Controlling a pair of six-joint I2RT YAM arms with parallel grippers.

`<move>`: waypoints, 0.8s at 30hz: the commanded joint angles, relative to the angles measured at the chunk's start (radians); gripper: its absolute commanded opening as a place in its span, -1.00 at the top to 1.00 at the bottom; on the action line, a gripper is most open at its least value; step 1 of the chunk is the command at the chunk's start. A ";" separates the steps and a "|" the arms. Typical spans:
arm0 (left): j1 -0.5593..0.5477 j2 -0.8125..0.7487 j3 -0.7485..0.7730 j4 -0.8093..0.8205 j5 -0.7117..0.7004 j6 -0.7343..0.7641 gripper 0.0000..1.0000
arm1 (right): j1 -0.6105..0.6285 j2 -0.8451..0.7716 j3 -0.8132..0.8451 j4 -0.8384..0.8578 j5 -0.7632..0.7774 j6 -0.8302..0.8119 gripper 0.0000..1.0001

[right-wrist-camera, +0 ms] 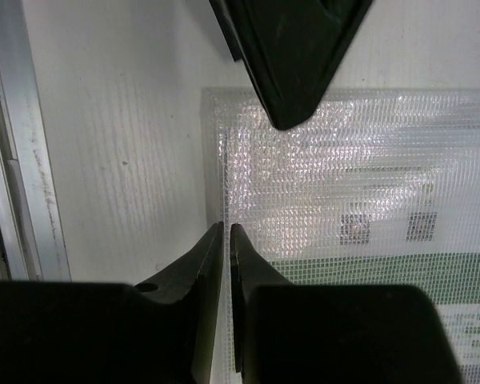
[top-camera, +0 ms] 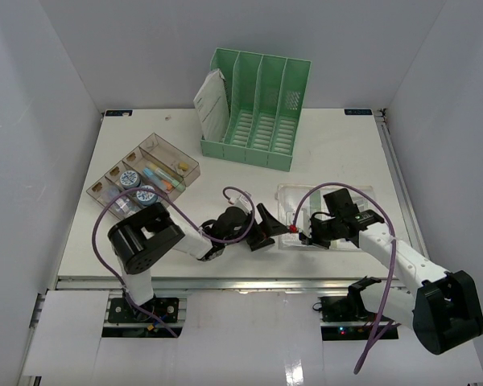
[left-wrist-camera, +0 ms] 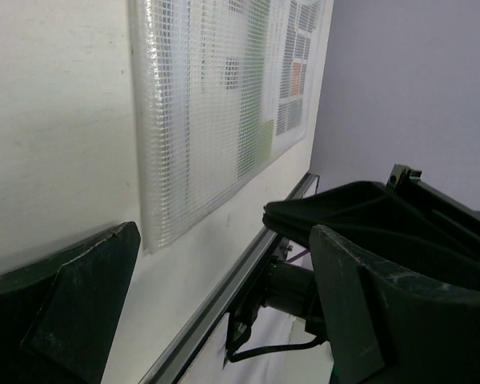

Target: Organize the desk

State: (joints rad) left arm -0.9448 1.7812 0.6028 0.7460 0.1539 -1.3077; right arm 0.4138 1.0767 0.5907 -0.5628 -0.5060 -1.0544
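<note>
At pouch edge, step: you are at the grasp; the pouch (right-wrist-camera: 344, 160) is not yet lifted off the desk (top-camera: 338, 153).
Right gripper (right-wrist-camera: 226, 228): fingers pinched together above the pouch's left edge; arm reaches low over the pouch.
Left gripper (top-camera: 267, 229): fingers wide apart, holding nothing, just left of the pouch.
Desk: lies flat under the pouch, spreading past it on all sides.
Next move: expect the right gripper to open, then close on the pouch; check that the thin edge does not slip, then probably carry to the file rack (top-camera: 258, 121) beyond the pouch.

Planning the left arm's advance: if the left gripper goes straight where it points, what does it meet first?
Probably the translucent mesh document pouch on the white desk, near the right gripper; depth is unclear.
</note>
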 commanded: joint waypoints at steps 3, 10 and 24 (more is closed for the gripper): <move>-0.007 0.108 0.102 0.112 0.067 -0.096 -0.93 | 0.015 -0.022 0.038 -0.005 -0.120 0.066 0.73; -0.012 0.072 0.136 -0.018 0.007 -0.033 -0.88 | 0.019 -0.018 0.043 -0.022 -0.055 0.036 0.37; 0.020 -0.380 0.022 -0.476 -0.324 0.244 -0.96 | 0.018 -0.067 -0.154 0.240 0.142 -0.035 -0.80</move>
State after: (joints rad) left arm -0.9390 1.4904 0.6775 0.4062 -0.0859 -1.1432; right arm 0.4278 0.9359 0.4364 -0.4612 -0.4100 -1.0783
